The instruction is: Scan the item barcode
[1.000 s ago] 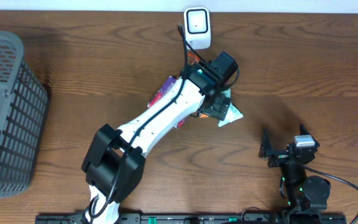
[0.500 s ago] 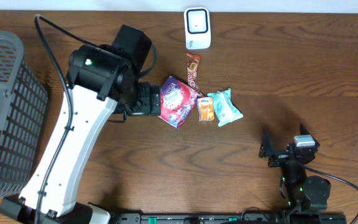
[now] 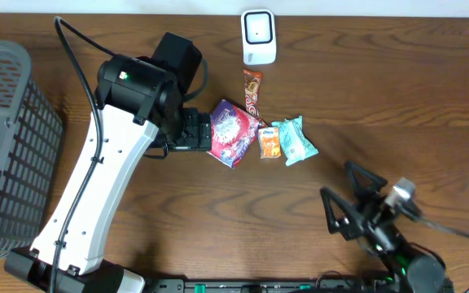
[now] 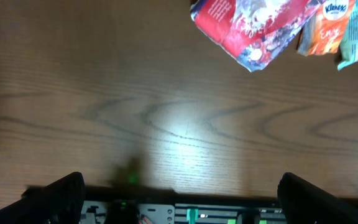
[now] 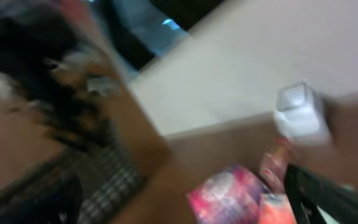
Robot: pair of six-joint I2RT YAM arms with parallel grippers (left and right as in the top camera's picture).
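Red-and-purple snack bag [image 3: 234, 133] lies flat on the wooden counter [image 3: 381, 98], near the white scanner [image 3: 258, 37], with an orange packet [image 3: 269, 143] just beside it. My left gripper [image 3: 204, 134] hangs just beside the bag's left edge, jaws spread and empty. My right gripper [image 3: 345, 197] sits well apart, its jaws also spread and empty.

The bench [image 3: 397, 89] was smooth brown wood grain with a soft sheen that caught a pale glare. The red packet [image 3: 234, 132], orange packet [image 3: 269, 143] and teal packet [image 3: 294, 140] were glossy, crinkled film. The scanner [image 3: 258, 37] was smooth white plastic. The basket [image 3: 6, 146] was matt grey plastic mesh. The left arm [image 3: 96, 187] had a glossy white shell and matt black joints.
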